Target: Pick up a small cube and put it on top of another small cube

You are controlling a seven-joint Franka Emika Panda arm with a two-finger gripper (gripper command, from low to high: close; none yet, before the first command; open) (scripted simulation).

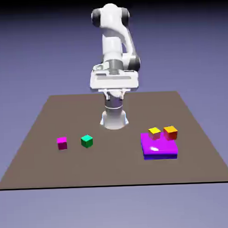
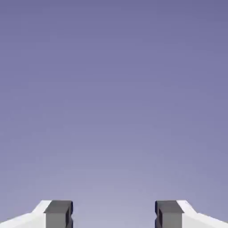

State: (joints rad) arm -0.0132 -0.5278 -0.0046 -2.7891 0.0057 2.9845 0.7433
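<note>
While the green cube [image 1: 86,141] is sitting on the table [image 1: 115,173] just beside the magenta cube [image 1: 62,143], I am judging the task as unstarted: nothing is stacked, so grasping, lifting and placing are all remaining. My gripper [image 2: 114,214] is hanging well above the tabletop, its fingers standing apart with nothing between them. I am finding no brands, labels or writing anywhere I can read.

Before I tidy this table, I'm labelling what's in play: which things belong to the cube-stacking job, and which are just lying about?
For the job:
- small green cube, to be picked up
- small magenta cube, to go beneath it
- open, empty pincer

Just lying about:
- yellow cube
- orange cube
- flat purple block
</note>
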